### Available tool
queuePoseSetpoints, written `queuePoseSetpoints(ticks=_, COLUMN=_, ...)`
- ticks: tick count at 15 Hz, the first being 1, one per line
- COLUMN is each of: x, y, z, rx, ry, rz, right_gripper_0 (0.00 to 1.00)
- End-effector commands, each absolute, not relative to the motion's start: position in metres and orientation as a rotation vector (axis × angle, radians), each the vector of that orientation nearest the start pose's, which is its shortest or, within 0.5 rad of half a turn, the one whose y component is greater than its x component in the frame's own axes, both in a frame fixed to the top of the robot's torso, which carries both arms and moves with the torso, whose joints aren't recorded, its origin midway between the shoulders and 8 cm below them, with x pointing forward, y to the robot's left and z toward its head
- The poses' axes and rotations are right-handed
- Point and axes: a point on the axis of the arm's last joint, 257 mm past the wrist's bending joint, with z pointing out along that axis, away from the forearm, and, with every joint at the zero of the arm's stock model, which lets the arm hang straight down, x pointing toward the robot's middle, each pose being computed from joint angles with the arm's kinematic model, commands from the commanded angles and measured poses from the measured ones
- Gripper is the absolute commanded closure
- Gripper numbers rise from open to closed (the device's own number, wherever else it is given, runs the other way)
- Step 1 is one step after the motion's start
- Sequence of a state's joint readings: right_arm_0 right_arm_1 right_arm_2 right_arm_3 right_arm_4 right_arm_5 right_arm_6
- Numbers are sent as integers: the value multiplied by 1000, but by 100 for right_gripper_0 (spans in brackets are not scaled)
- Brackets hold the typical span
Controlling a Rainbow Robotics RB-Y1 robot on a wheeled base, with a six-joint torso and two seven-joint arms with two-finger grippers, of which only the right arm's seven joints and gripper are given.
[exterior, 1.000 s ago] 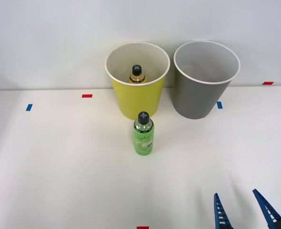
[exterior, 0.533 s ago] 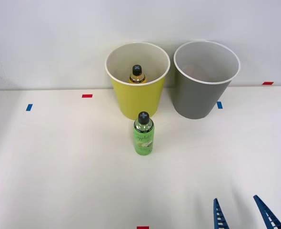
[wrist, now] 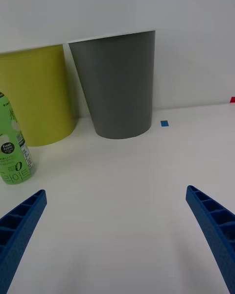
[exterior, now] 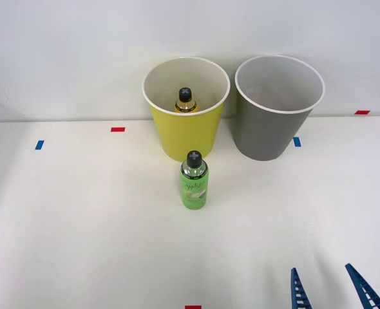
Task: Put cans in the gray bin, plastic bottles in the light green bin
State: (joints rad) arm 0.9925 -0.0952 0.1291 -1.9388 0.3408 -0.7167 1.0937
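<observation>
Low over the table (exterior: 80,225), the right gripper (exterior: 330,288) hangs with fingers (wrist: 19,225) spread wide, holding nothing

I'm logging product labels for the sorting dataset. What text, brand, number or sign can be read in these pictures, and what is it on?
"Fresh Apple": on a small round dark badge on the green bottle label, wrist view; a tentative reading.
"100": large pale figures low on the same label, also tentative.
Remaining label print: too small to read.
Black cap: a raised cross mark, no words.
Amber bottle, light green bin, gray bin, tape marks: no text seen.
</observation>
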Motion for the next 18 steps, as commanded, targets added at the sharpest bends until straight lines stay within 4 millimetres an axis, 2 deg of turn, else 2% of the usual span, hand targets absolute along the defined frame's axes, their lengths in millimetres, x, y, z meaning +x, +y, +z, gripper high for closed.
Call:
queuePoseSetpoints(ticks=1, x=243, y=-230, z=-249, rx=1, ry=1487, rz=151, right_gripper_0=1)
queuePoseSetpoints(ticks=18, x=243, y=-230, z=-249, rx=1, ry=1487, rz=151, right_gripper_0=1)
